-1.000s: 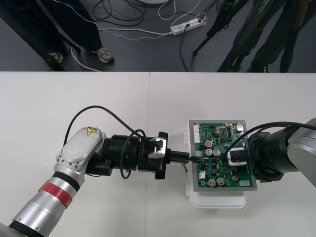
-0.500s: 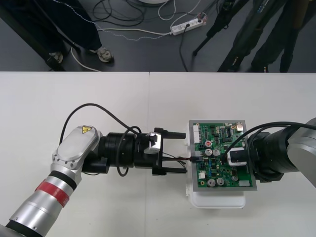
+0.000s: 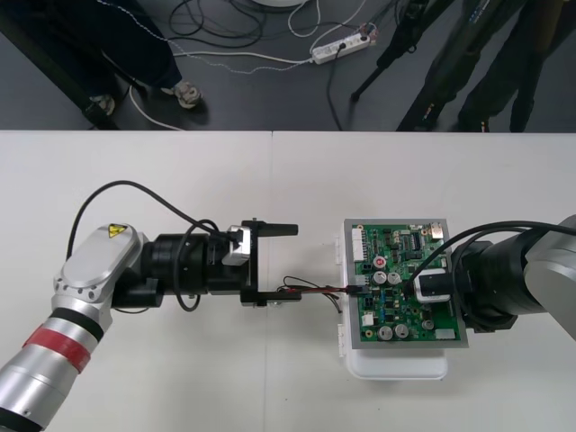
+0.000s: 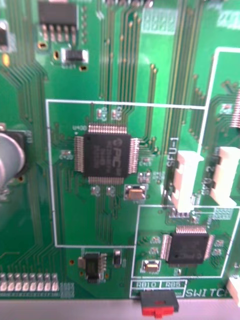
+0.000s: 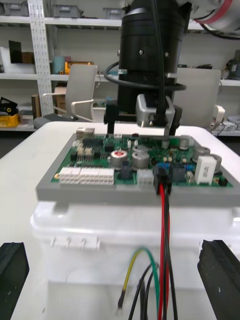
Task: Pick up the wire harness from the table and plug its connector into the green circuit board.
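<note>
Fingers [image 5: 220, 270] of left gripper [image 3: 295, 263] spread wide apart; left wrist view shows plug [image 5: 161, 176] seated in board [image 5: 100, 150]; right gripper [image 3: 430, 286] beside board.

The harness [image 3: 315, 288] trails left from the green circuit board [image 3: 396, 270], its black plug [image 5: 161, 176] apparently seated.

This reads as a robotics or electronics lab. A plain light table [image 3: 180, 180] carries a bare green circuit board [image 3: 396, 254] on a white base [image 3: 396, 365]; on the dark floor [image 3: 252, 101] beyond it lie loose cables [image 3: 225, 56], a white power strip [image 3: 340, 47] and what look like black tripod legs [image 3: 382, 63]. Metal shelving [image 5: 37, 55] with storage bins [image 5: 70, 10] lines the wall behind.
</note>
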